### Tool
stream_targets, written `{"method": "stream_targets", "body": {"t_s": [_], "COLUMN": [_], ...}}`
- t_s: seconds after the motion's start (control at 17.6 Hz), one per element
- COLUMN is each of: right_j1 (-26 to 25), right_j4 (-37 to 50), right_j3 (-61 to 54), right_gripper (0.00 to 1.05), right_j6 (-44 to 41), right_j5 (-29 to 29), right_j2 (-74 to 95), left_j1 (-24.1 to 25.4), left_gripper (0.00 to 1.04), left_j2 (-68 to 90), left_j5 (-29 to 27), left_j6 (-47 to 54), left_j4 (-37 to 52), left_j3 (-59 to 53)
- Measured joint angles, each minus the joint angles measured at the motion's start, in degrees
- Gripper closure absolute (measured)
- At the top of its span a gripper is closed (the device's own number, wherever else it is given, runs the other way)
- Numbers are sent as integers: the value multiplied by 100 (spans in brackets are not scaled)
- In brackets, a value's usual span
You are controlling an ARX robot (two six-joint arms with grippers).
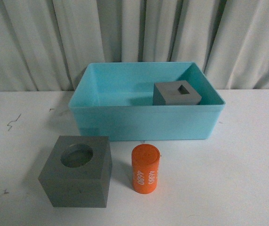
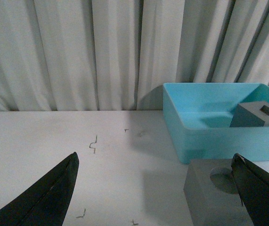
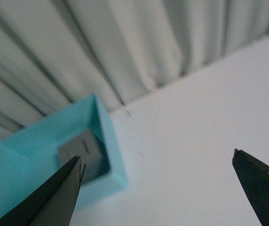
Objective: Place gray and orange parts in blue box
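Matte gray recessed cube [image 1: 77, 172] and orange cylinder [image 1: 145, 168] stand before turquoise bin [image 1: 143, 123]; left hand [image 2: 154, 157], right hand [image 3: 158, 156] both spread wide.

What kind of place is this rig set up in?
Probably a lab or data-collection bench, not a home or factory floor: a plain white table, a pleated curtain as backdrop, and simple props only, like the blue box, round-recess gray cube and orange cylinder.
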Motion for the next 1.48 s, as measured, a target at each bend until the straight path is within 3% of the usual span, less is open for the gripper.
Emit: {"method": "stream_targets", "body": {"t_s": [0.11, 0.28, 0.34, 0.57, 0.8, 0.97, 1.02, 1.19, 1.48], "right_j1": [-11, -17, -70, -127, -129, -127, -127, -127, -127], "right_j4": [-855, -708, 199, 1980, 2616, 2828, 2802, 2140, 1888], "right_j3": [-1062, -1294, -1582, -2334, -2850, -3292, -3740, -4391, -4627], "right_gripper": [6, 7, 12, 30, 45, 70, 103, 103, 103], "right_j6": [332, 350, 164, -817, -1558, -2011, -2162, -2184, -2184], "right_j5": [328, 295, 81, -439, -501, -490, -490, -490, -487], "right_j2": [-1180, -1373, -1482, -1775, -1993, -2334, -2802, -4098, -4618], "left_j1": [0, 0, 0, 0, 0, 0, 0, 0, 0], "left_gripper": [7, 7, 7, 7, 7, 7, 7, 7, 7], "left_j2": [0, 0, 0, 0, 0, 0, 0, 0, 0], "left_j5": [0, 2, 0, 0, 0, 2, 0, 2, 0], "left_j6": [0, 0, 0, 0, 0, 2, 2, 0, 2], "left_j4": [0, -2, 2, -2, -2, -2, -2, 0, 0], "left_j3": [0, 0, 0, 0, 0, 0, 0, 0, 0]}}
